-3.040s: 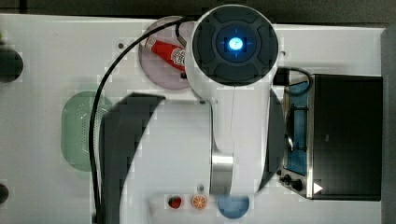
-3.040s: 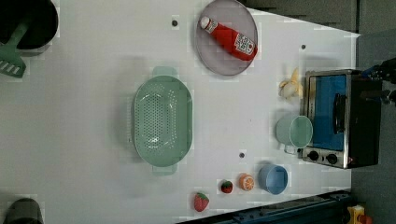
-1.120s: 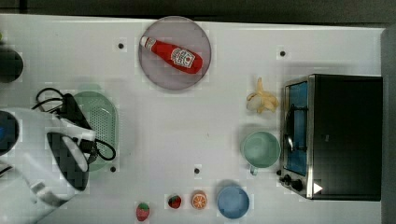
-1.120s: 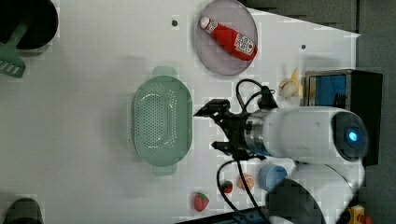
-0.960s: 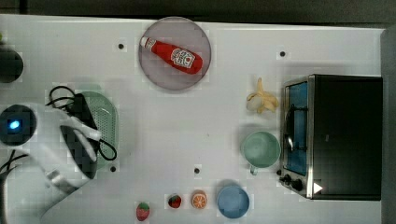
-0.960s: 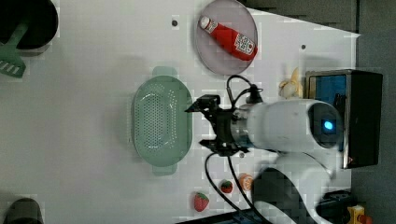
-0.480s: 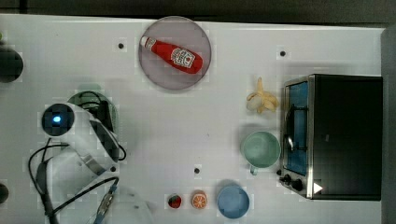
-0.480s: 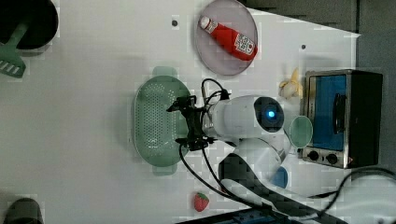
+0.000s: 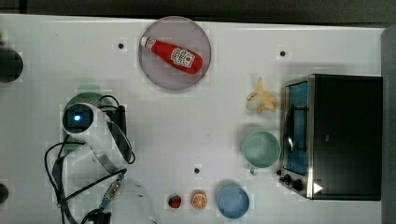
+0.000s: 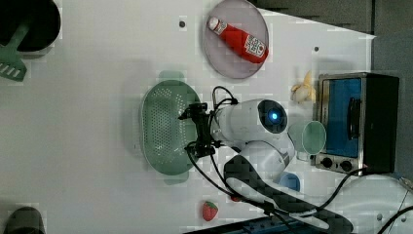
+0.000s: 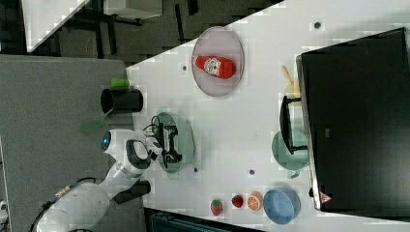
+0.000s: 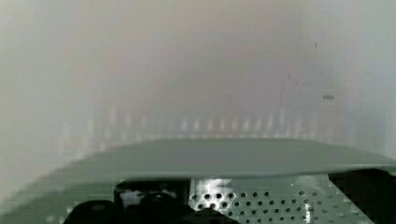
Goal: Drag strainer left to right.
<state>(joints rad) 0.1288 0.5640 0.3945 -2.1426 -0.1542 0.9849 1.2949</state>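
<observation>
Strainer (image 10: 163, 129): pale mint-green, oval, perforated, tab-handled.

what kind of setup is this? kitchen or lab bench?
Likely a lab bench staged as a mock kitchen: a white table with bolt holes, a toaster oven, a ketchup bottle on a plate, a strainer, and toy-like fruit such as a strawberry.

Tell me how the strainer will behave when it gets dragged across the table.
The strainer looks like thin perforated plastic, so it is probably light and should slide easily on the smooth white table. Being wide and shallow, it seems unlikely to tip, though it may swivel.
</observation>
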